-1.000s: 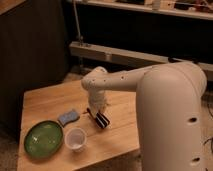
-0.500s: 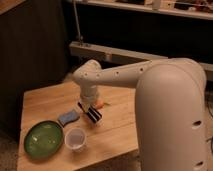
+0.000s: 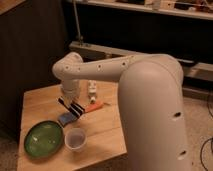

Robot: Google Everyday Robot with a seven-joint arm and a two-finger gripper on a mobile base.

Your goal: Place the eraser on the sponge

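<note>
The eraser [image 3: 73, 108], a black block with thin white stripes, hangs tilted in my gripper [image 3: 69, 102], which is shut on it at the end of the white arm. The sponge [image 3: 64, 119], a small blue-grey pad, lies flat on the wooden table just below and slightly left of the eraser. The eraser's lower end overlaps the sponge's top right edge in this view. I cannot tell whether they touch.
A green plate [image 3: 43, 139] sits at the table's front left, with a clear cup [image 3: 75, 139] right beside it. An orange marker-like stick [image 3: 94, 106] lies right of the eraser, and a small white object [image 3: 92, 89] stands behind it. The table [image 3: 102, 132] edge runs close in front.
The gripper has carried the eraser leftward across the table, from right of the sponge to just above its right edge. The arm's wrist has swung left with it.
</note>
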